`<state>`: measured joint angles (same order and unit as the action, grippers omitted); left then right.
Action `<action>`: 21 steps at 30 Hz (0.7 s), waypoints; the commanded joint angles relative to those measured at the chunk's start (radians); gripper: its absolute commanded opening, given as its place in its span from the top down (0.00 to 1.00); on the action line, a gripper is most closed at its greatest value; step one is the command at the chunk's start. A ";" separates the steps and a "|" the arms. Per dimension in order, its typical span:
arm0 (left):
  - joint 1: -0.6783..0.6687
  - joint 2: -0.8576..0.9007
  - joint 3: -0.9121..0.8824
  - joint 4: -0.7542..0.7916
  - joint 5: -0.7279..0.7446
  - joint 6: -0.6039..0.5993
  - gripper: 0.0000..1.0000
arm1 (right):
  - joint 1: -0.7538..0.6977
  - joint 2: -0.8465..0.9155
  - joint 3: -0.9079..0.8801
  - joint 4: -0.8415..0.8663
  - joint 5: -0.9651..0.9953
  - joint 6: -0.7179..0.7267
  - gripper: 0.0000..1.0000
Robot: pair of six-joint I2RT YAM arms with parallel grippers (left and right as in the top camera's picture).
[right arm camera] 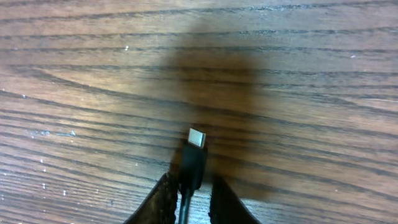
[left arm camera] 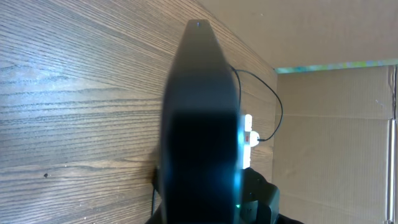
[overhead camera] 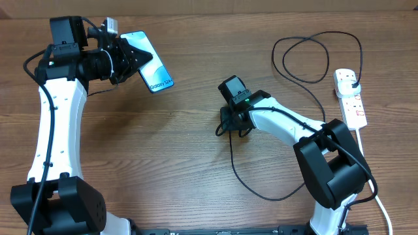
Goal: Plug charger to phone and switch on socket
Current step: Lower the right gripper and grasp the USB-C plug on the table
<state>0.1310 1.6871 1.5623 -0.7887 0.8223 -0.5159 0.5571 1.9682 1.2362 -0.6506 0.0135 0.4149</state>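
Holding the phone (overhead camera: pixel 154 68) at the far left of the table (overhead camera: pixel 189 163), the left gripper (overhead camera: pixel 132 60) is closed on its left edge. The light blue screen with "Galaxy S24+" lettering faces up and the free end angles toward the table's middle. From the left wrist view the phone (left arm camera: pixel 200 118) is edge-on, a dark blurred slab filling the centre. The right gripper (right arm camera: pixel 189 202) sits mid-table, narrowed onto the charger (right arm camera: pixel 194 163) just behind its small metal connector tip, which juts forward above the wood. The charger (overhead camera: pixel 232 160) is a thin black cable that trails toward the near edge and loops round. Its black plug is seated in the far end of the socket (overhead camera: pixel 351 99), a white strip with red markings at the right edge, well apart from the phone.
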 commanded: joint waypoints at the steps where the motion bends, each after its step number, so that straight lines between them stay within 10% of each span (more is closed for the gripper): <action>1: 0.000 -0.011 0.011 0.007 0.035 0.022 0.96 | 0.005 0.045 -0.040 -0.028 -0.014 0.001 0.91; 21: 0.011 -0.011 0.011 0.129 0.214 0.023 0.96 | -0.034 -0.032 0.005 -0.124 -0.217 -0.114 0.96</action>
<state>0.1322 1.6871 1.5620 -0.7040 0.8848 -0.5175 0.5484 1.9648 1.2491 -0.7498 -0.0650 0.3851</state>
